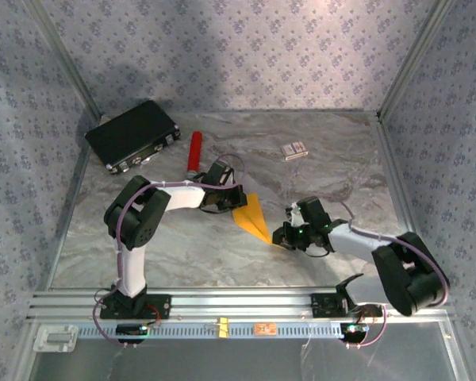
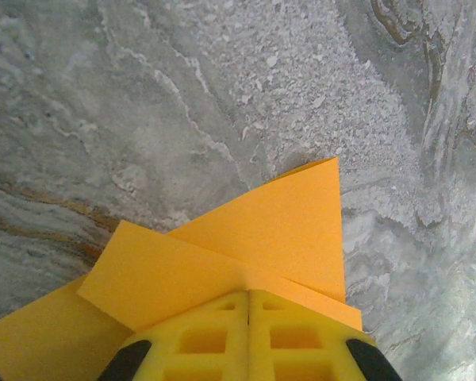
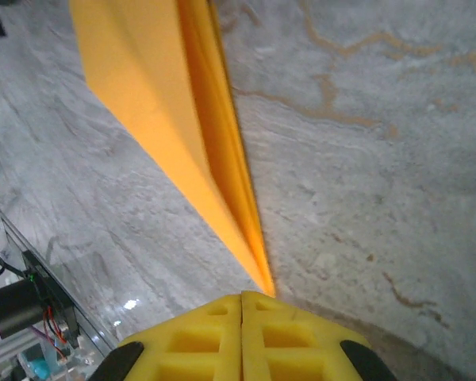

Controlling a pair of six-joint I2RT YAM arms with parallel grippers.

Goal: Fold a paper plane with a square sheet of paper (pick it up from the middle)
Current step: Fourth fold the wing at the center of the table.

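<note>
Top external: paper plane (image 1: 252,216) between left gripper (image 1: 232,203) and right gripper (image 1: 280,236)

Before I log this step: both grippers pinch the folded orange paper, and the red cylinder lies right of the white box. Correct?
No: the top view shows the red cylinder left of the white box. The left gripper and right gripper do pinch the paper.
</note>
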